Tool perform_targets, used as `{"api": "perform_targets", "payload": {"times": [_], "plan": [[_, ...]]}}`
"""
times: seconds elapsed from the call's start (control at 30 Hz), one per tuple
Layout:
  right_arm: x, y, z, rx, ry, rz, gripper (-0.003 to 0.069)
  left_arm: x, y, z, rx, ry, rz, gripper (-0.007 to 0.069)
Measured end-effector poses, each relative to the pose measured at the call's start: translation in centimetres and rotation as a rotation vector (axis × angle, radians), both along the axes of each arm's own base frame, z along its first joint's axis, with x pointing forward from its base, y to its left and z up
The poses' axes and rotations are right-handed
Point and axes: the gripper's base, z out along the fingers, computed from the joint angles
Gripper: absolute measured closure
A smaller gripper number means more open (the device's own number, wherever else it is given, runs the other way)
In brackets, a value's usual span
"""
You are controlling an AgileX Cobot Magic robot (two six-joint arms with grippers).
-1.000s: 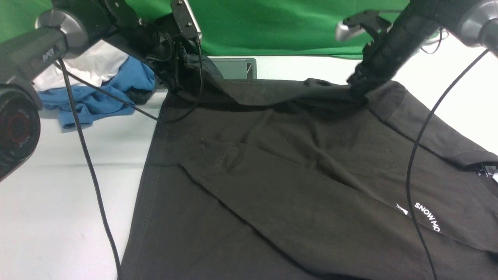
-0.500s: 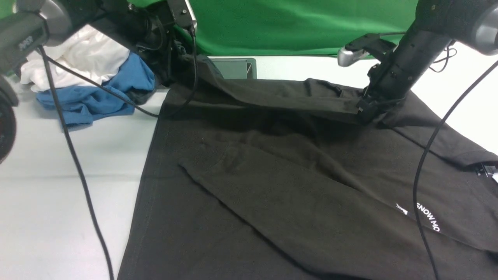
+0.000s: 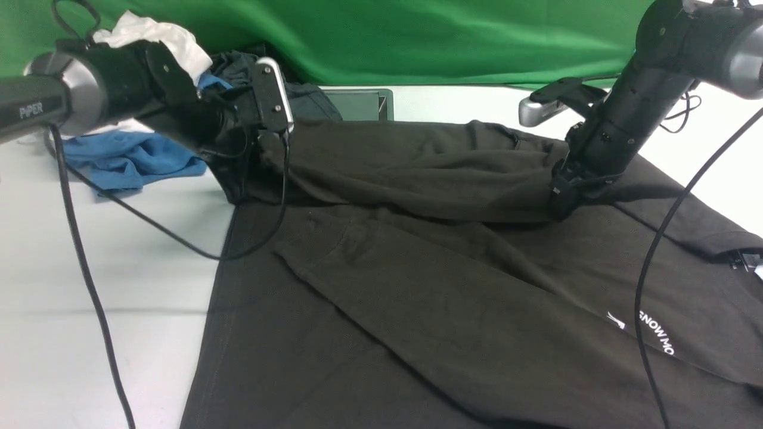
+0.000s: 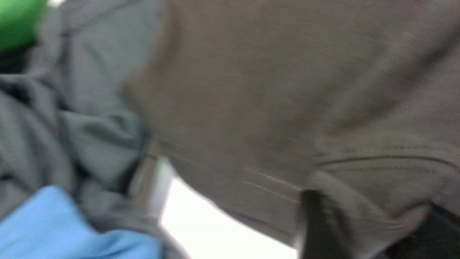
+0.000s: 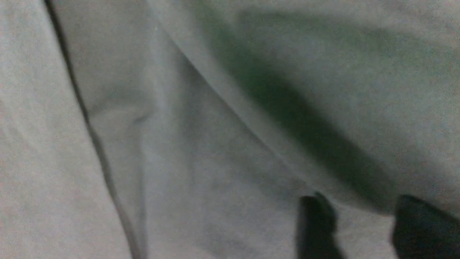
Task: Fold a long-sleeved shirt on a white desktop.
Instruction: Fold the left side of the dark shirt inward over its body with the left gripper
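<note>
The long-sleeved shirt's point(image 3: 417, 268) far edge lies folded inward — right gripper point(image 3: 560, 205) fingers point(image 5: 316, 223) spread, likely letting go; left gripper point(image 3: 237, 174) fingers opening or not — cannot tell.

Robot lab: green backdrop cloth point(image 3: 417, 42) behind white desktop point(image 3: 89, 268).

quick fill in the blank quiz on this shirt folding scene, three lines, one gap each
1. The backdrop cloth behind the white desktop is coloured ____.
2. The white lettering on the long-sleeved shirt begins with the word ____.
3. The crumpled garment at the desktop's far left is coloured ____.

Missing words: green; SNOW; blue.
</note>
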Motion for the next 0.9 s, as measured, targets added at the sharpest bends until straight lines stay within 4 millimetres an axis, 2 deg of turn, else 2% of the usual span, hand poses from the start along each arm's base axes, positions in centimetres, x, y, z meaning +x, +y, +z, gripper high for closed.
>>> {"api": "perform_targets", "payload": {"times": [0.1, 0.2, 0.3, 0.33, 0.37, 0.43, 0.5, 0.53, 0.57, 0.67, 0.73, 0.77, 0.8, 0.87, 0.9], "plan": [[-0.4, -0.4, 1.1, -0.049, -0.016, -0.033, 0.0227, -0.9, 0.1, 0.8, 0.022, 0.054, -0.034, 0.0137], [-1.0, -1.2, 3.3, -0.095, -0.061, -0.070, 0.0264, -1.6, 0.3, 3.0, 0.041, 0.031, -0.031, -0.0007], [-1.8, -2.4, 6.0, -0.099, -0.111, -0.121, 0.0325, -2.3, 0.5, 6.5, 0.036, -0.053, -0.009, -0.0055], [-1.8, -2.6, 6.1, -0.100, -0.114, -0.128, 0.0333, -2.3, 0.5, 6.7, 0.035, -0.060, -0.006, -0.0057], [-2.2, -3.6, 7.0, -0.097, -0.122, -0.176, 0.0358, -2.8, 0.5, 8.6, 0.017, -0.105, 0.024, -0.0059], [-2.4, -4.8, 7.2, -0.099, -0.114, -0.238, 0.0375, -3.2, 0.5, 10.1, -0.008, -0.142, 0.056, -0.0033], [-2.6, -6.0, 6.7, -0.104, -0.088, -0.303, 0.0392, -3.6, 0.4, 11.2, -0.060, -0.170, 0.100, 0.0076], [-2.6, -6.2, 6.7, -0.104, -0.085, -0.310, 0.0396, -3.6, 0.4, 11.2, -0.065, -0.171, 0.104, 0.0076], [-2.8, -6.6, 6.1, -0.109, -0.063, -0.332, 0.0408, -3.8, 0.3, 11.2, -0.094, -0.162, 0.119, 0.0187], [-3.2, -6.0, 5.4, -0.092, -0.032, -0.334, 0.0421, -3.3, -0.1, 9.8, -0.171, -0.133, 0.162, 0.0442], [-3.2, -5.1, 5.3, -0.070, -0.036, -0.314, 0.0420, -2.4, -0.4, 8.4, -0.216, -0.115, 0.184, 0.0555], [-3.2, -4.8, 5.3, -0.064, -0.041, -0.304, 0.0420, -2.2, -0.5, 8.0, -0.217, -0.112, 0.176, 0.0577], [-3.2, -4.1, 5.3, -0.057, -0.051, -0.274, 0.0420, -1.6, -0.7, 6.8, -0.195, -0.097, 0.133, 0.0589], [-3.2, -3.6, 5.3, -0.051, -0.055, -0.252, 0.0420, -1.3, -0.8, 6.3, -0.167, -0.093, 0.082, 0.0583], [-3.3, -2.8, 5.3, -0.045, -0.060, -0.218, 0.0420, -1.0, -1.1, 5.8, -0.121, -0.102, -0.012, 0.0551]]}}
